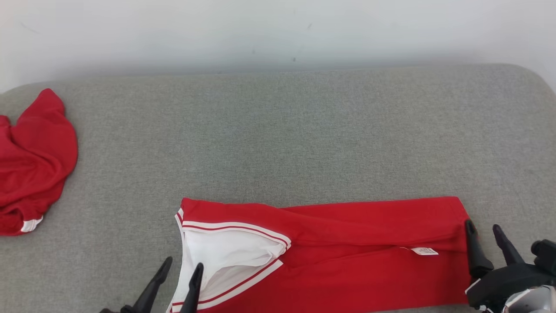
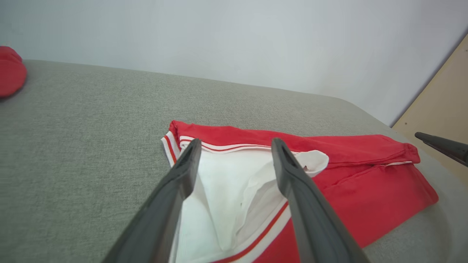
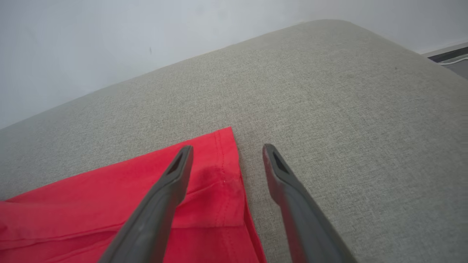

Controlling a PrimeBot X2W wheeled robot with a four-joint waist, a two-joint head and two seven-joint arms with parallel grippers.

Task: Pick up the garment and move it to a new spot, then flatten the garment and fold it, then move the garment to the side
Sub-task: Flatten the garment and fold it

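garment (image 1: 347, 243): red, folded on grey surface (image 1: 278, 130)
left jaws: wide, empty, over its white-lined end
right jaws: wide, at its other edge, perhaps touching

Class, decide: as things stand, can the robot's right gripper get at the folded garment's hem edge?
Probably yes: the right gripper hangs open astride the hem edge of the garment, with nothing between them.

We see the garment (image 1: 369, 265) as soft, matt red cloth, with a smooth white lining and ribbed trim. The cushion (image 1: 278, 139) is coarse grey weave. The fingers (image 2: 166, 208) look like dark matt plastic, and the wall (image 1: 278, 30) is smooth and matt.
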